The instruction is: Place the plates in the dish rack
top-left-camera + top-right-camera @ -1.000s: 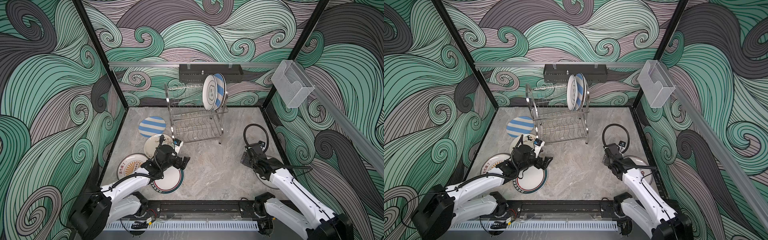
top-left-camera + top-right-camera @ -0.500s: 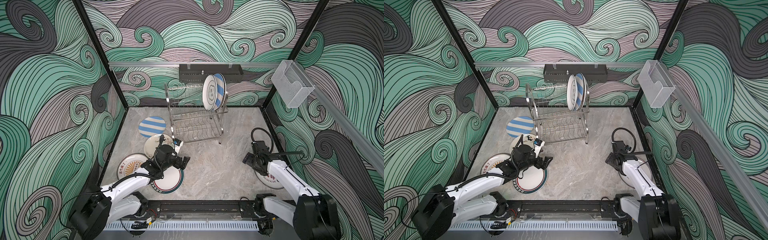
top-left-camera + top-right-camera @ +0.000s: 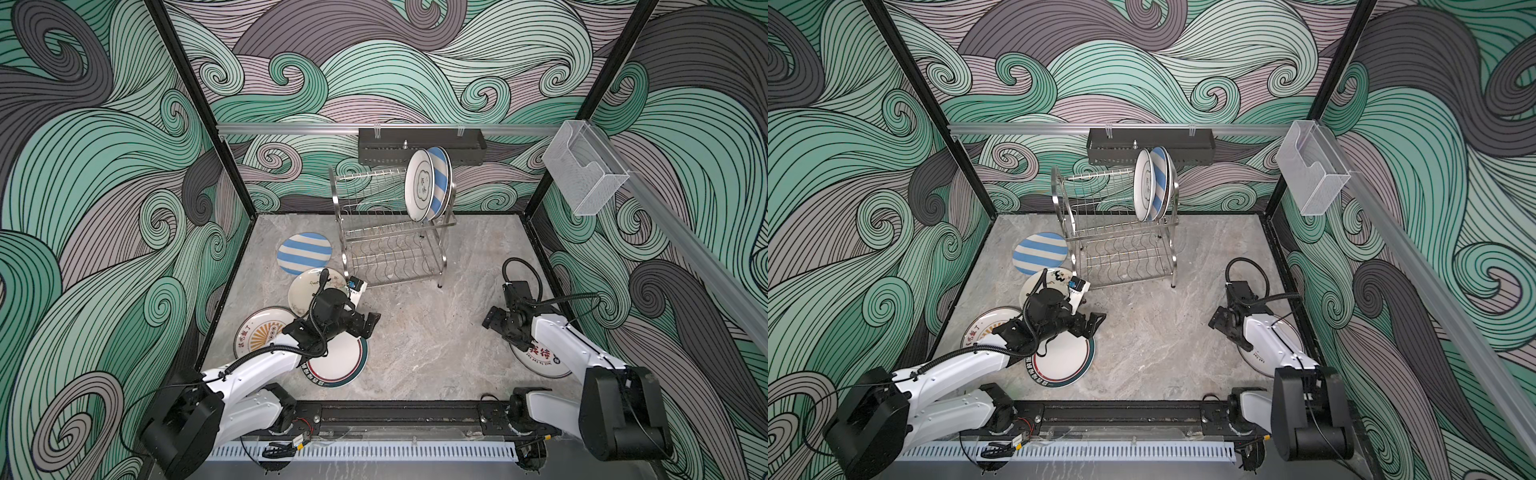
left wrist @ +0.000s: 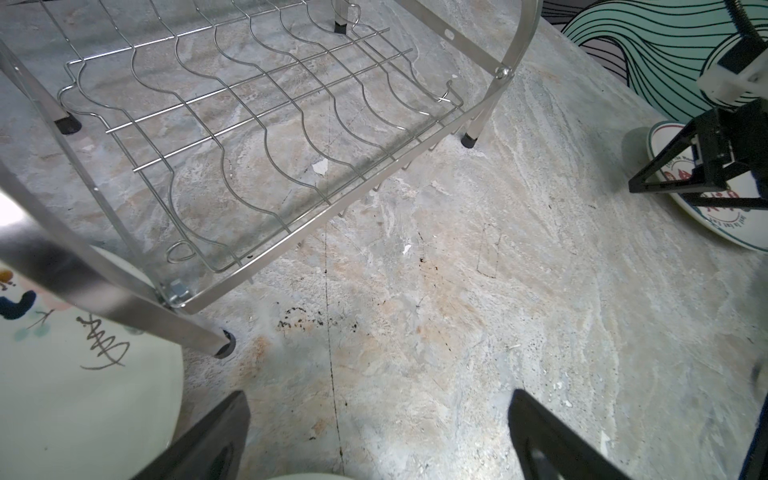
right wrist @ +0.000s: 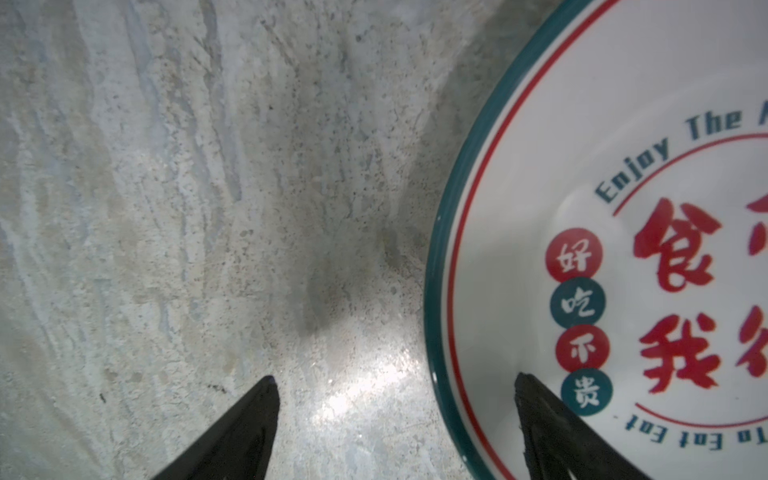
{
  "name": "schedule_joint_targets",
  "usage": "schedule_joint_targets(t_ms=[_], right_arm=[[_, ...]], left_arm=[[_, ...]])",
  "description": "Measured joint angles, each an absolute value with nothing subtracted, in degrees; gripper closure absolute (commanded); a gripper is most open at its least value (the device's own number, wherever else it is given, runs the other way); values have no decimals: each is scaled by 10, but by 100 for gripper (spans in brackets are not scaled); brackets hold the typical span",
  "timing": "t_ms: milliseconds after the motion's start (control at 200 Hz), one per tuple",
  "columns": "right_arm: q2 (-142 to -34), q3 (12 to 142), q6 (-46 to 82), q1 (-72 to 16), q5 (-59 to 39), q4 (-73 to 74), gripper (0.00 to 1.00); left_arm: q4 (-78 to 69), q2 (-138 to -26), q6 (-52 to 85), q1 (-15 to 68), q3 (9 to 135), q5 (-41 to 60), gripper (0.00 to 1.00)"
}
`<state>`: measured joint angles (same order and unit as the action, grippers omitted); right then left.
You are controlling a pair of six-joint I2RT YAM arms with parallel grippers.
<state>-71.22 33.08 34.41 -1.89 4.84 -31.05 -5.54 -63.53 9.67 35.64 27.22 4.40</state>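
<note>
Grasping step: the right hand (image 5: 395, 378), wide and empty, straddles the rim of the red-lettered plate (image 5: 540, 166) (well apart from the dish rack (image 3: 390, 249)); closing on it likely comes next

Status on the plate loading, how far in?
Done: two plates stand in the dish rack's upper tier, a white cartoon plate and a blue-striped plate. In hand: nothing; the right gripper is open over the red-lettered plate's rim, the left gripper open over the table. Left: five visible on the table: that one, second striped plate, cream plate, sunburst plate, teal-rimmed plate.
</note>
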Motion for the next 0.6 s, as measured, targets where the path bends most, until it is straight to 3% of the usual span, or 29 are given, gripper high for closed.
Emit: schedule_joint_targets(t_ms=[300,600], right_arm=[[-742,347,319,-16,-28,-284,16],[-764,329,292,-27,-260,-197,19]], left_arm=[[-55,-635,97,356,272,43,1],[-56,-637,97,356,272,46,1]])
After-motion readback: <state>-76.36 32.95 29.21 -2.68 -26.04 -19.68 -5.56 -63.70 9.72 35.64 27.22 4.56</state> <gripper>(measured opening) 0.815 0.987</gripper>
